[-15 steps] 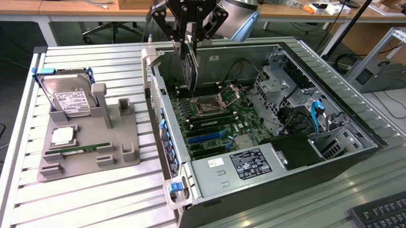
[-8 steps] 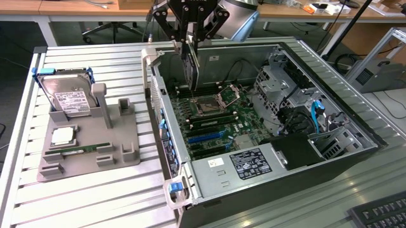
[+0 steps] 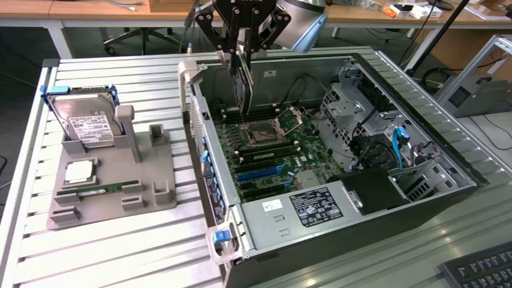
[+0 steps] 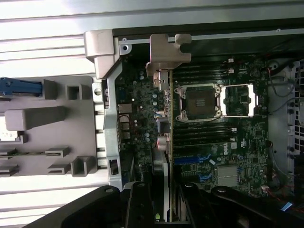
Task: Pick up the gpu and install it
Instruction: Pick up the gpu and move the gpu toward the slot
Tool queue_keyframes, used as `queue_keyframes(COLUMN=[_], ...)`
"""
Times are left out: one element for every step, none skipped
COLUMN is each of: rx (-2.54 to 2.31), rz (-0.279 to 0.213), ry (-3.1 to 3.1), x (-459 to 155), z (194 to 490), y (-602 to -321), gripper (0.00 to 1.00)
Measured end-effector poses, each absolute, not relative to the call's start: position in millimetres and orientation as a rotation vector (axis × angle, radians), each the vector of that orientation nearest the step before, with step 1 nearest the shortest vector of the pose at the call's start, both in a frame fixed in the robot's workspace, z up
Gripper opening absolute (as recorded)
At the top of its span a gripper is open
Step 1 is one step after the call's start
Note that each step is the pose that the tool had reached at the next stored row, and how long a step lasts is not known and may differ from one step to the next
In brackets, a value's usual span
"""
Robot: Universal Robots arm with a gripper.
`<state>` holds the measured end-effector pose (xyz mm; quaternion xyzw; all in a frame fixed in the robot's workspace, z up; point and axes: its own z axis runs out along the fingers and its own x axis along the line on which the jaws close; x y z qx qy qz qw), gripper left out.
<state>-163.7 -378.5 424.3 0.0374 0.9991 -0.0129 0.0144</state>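
Observation:
My gripper (image 3: pixel 240 58) is shut on the gpu (image 3: pixel 242 90), a thin dark card that hangs upright, edge down, over the far end of the open computer case (image 3: pixel 448 198). The card's lower edge hovers well above the motherboard (image 3: pixel 264 156), beside the open CPU socket (image 3: pixel 262 133). In the wrist view the gpu (image 4: pixel 169 142) appears edge-on, with its silver end bracket (image 4: pixel 167 52) close to the case's rear wall. The black fingers (image 4: pixel 142 204) clamp the card's near end. The blue expansion slots (image 3: pixel 260 173) lie further along the board.
A grey fixture tray (image 3: pixel 112 198) lies at the exterior view's left on the slatted table, carrying a hard drive with blue handles (image 3: pixel 84 117), a CPU (image 3: pixel 80 172) and a RAM stick (image 3: pixel 100 191). A power supply (image 3: pixel 320 207) and drive cages (image 3: pixel 360 120) crowd the case. A keyboard (image 3: pixel 484 270) sits at the near right.

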Motion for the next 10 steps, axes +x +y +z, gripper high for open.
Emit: queue_keyframes(rx=[0.116,0.116,0.116,0.116,0.116,0.116,0.116,0.116,0.116,0.116], rz=[-0.040,-0.040,-0.040,-0.040,-0.040,-0.040,-0.040,-0.040,-0.040,-0.040], ry=[3.110,3.110,3.110,3.110,3.110,3.110,3.110,3.110,3.110,3.110], x=[-163.4,-163.1,-162.8,-162.5,-162.2,-161.8,-161.2,-160.7,-160.3,-160.0], z=[424.3,424.3,424.3,424.3,424.3,424.3,424.3,424.3,424.3,424.3], y=[-378.5,-378.5,-378.5,-378.5,-378.5,-378.5,-378.5,-378.5,-378.5,-378.5], gripper=[0.27,0.27,0.27,0.27,0.27,0.27,0.27,0.27,0.27,0.27])
